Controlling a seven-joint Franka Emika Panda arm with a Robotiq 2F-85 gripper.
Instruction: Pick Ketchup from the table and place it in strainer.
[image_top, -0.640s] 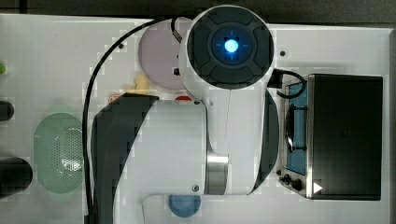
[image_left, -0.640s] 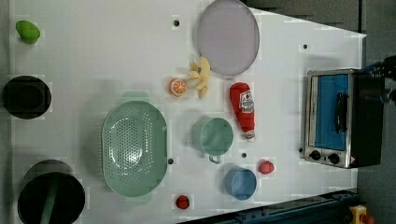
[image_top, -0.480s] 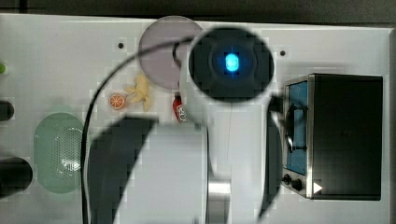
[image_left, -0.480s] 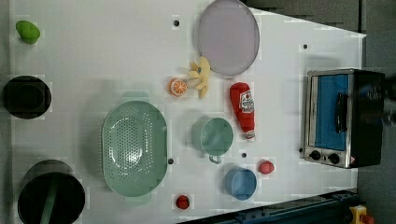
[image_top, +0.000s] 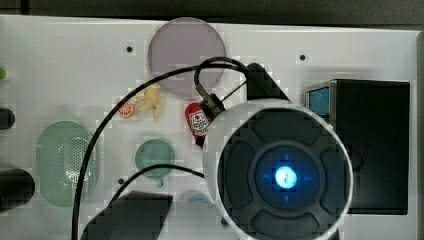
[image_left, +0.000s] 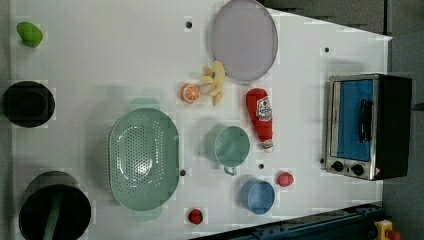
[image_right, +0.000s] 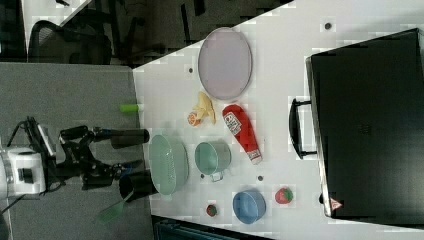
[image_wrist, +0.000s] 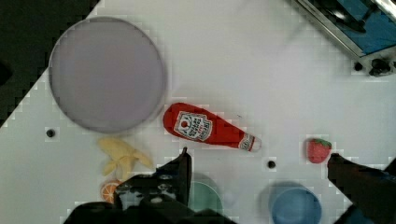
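Observation:
The Ketchup (image_wrist: 208, 128) is a small red bottle with a white label, lying on its side on the white table beside the grey plate. It also lies there in the left view (image_left: 261, 117) and the right view (image_right: 241, 131), and in the top view the Ketchup (image_top: 196, 120) pokes out from under the arm. My gripper (image_wrist: 258, 156) hangs above the table, open wide and holding nothing, with the bottle just beyond its dark fingertips (image_wrist: 183, 161). The strainer (image_left: 144, 157) is a mint-green oval basket, empty, at the left view's left of the bottle, past the cup.
A teal cup (image_left: 231, 146) stands between strainer and bottle. A grey plate (image_left: 243, 40), banana (image_left: 215, 85) and orange slice (image_left: 190, 93) lie close by. A blue cup (image_left: 257, 196), two strawberries (image_left: 285, 178) and a toaster oven (image_left: 367, 125) are near. Black pots (image_left: 27, 103) line the left view's left edge.
In the top view the arm has swung toward the top view's lower right, uncovering the plate, the fruit and part of the bottle. The table's objects have not moved.

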